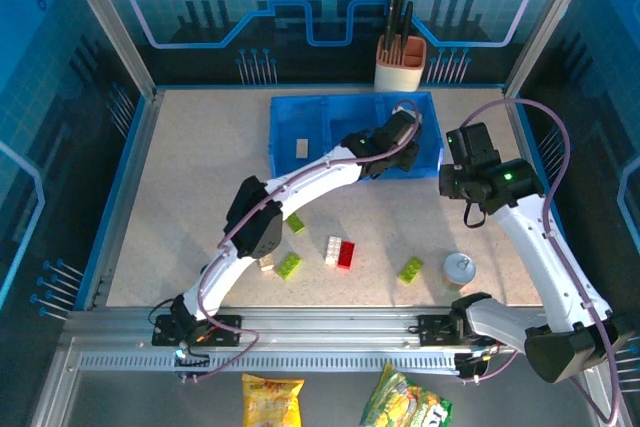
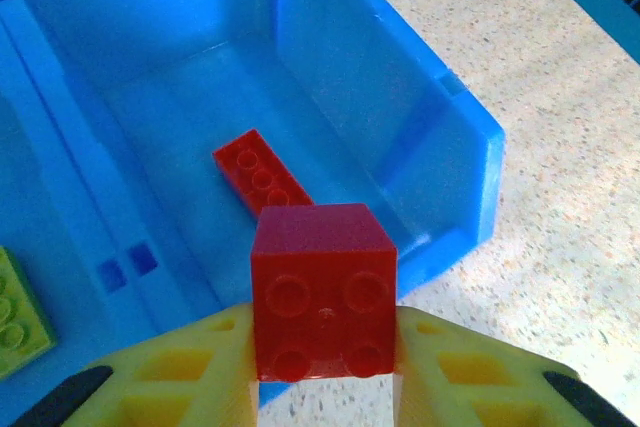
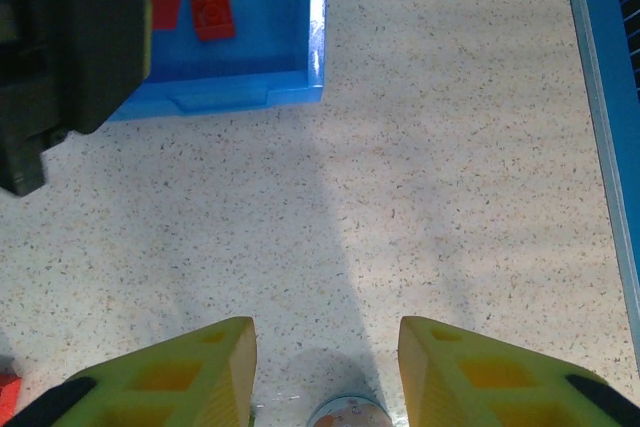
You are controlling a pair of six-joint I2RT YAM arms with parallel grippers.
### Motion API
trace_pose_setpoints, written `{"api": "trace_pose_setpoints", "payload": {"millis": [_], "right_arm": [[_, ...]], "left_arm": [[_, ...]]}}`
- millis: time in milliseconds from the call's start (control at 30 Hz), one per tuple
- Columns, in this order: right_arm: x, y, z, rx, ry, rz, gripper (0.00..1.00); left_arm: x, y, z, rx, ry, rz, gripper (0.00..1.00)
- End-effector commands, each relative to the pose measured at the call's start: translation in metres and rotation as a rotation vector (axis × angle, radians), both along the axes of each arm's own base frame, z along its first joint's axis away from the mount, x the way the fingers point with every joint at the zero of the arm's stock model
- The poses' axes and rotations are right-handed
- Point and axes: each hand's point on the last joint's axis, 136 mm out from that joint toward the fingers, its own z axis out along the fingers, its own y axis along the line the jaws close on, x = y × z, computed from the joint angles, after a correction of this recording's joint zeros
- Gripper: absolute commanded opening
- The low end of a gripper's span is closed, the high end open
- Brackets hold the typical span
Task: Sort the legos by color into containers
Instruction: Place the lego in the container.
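While the left claw gripped a red brick tight between its yellow fingers, that brick hung over the near wall of the right-hand compartment of the blue tray. On that compartment's floor, just beyond the claw, lay a flat red brick. A green brick sat in the neighbouring compartment. The right claw hung over the table near the tray, fingers parted and empty. A white brick lay loose on the table.

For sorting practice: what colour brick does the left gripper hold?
Red brick; the left wrist view shows it best.
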Motion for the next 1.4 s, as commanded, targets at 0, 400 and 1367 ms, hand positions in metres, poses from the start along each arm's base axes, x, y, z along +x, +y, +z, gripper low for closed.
{"api": "trace_pose_setpoints", "payload": {"millis": [0,400,1367], "right_arm": [[-0.006,-0.007,-0.001,-0.013,0.012,-0.008,0.43],[-0.003,-0.005,0.001,0.0,0.007,0.003,0.43],[-0.002,0.01,-0.021,0.091,0.038,0.016,0.43]], "left_arm": [[0.014,0.002,0.001,0.052,-0.065,0.036,0.34],[0.015,-0.008,-0.029,0.205,-0.134,-0.004,0.36],[-0.009,0.001,0.002,0.153,-0.102,-0.008,0.48]]}}
